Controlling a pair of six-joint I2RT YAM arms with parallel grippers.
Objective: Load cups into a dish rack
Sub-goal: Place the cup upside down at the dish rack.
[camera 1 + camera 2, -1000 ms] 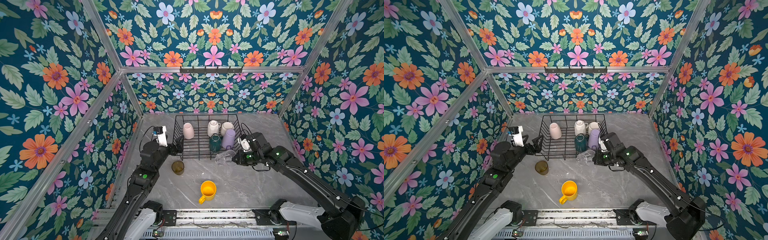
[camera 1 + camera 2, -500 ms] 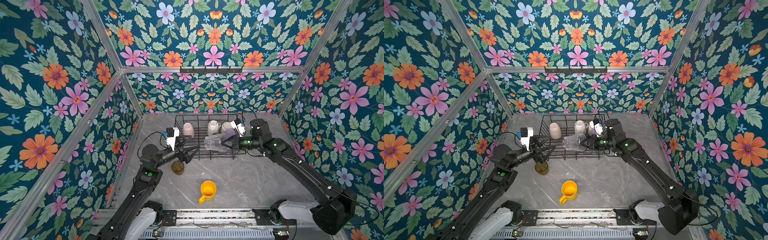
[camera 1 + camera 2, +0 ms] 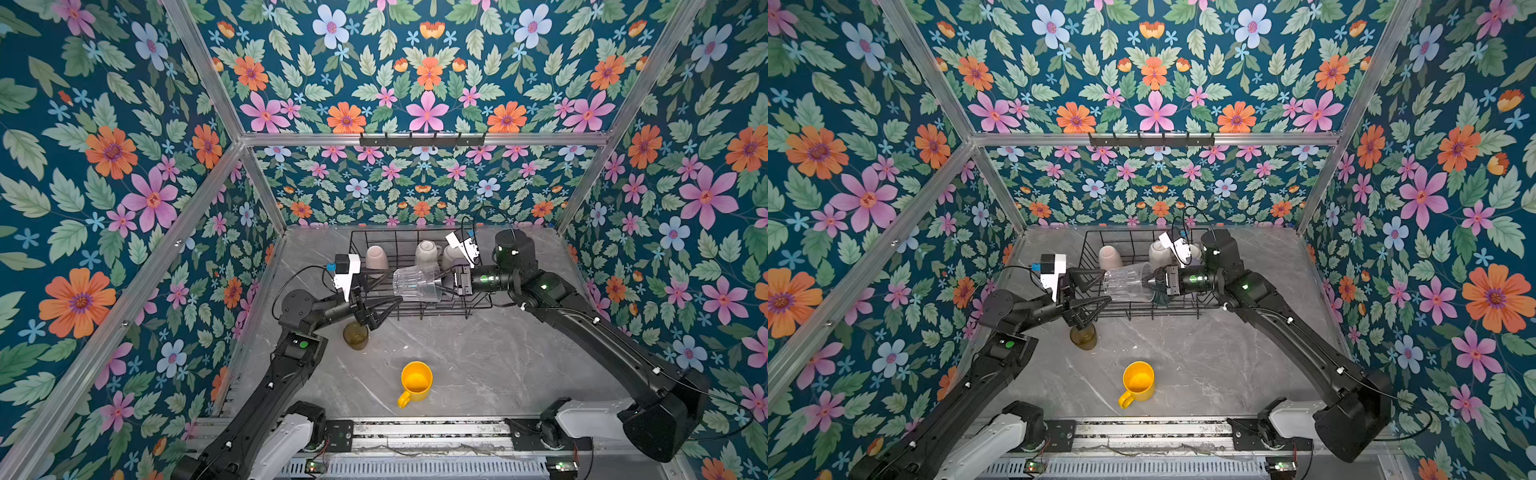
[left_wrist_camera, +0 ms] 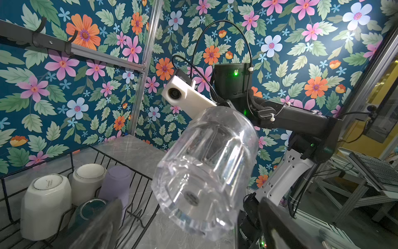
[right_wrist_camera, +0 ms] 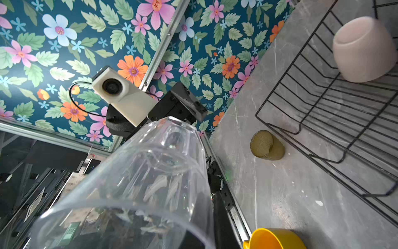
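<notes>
**Glass held sideways over the rack, left jaws waiting**

Glass is the piece in play. The clear glass [image 3: 417, 283] hangs in the air on its side above the front left part of the dish rack [image 3: 436, 309]. The right gripper [image 3: 442, 283] is pinched nearly shut on its rim wall, and its base points at the left gripper [image 3: 1100, 291].

That gripper's fingers are spread wide and are apart from the glass, level with its base. This looks like a handover so the glass can be turned mouth-down.

To do it well:
- Bring the open fingers around the thick base end, not the thin rim.
- Centre them so both pads meet the wall together.
- Close firmly, since clear ribbed walls are likely slippery.
- Let the right pinch go only once the left grip holds.

Keep the swap above the rack's bare front section, clear of these:
- the pale pink mug [image 3: 376, 258] and white mug [image 3: 428, 252] standing upside down along the rack's far side;
- the lilac tumbler [image 4: 116, 183].

The olive tumbler [image 3: 356, 336] sits on the table [image 3: 498, 365] just off the rack's front left corner, under the left wrist, so avoid dipping there. The yellow mug [image 3: 415, 381] waits near the table's front edge.
</notes>
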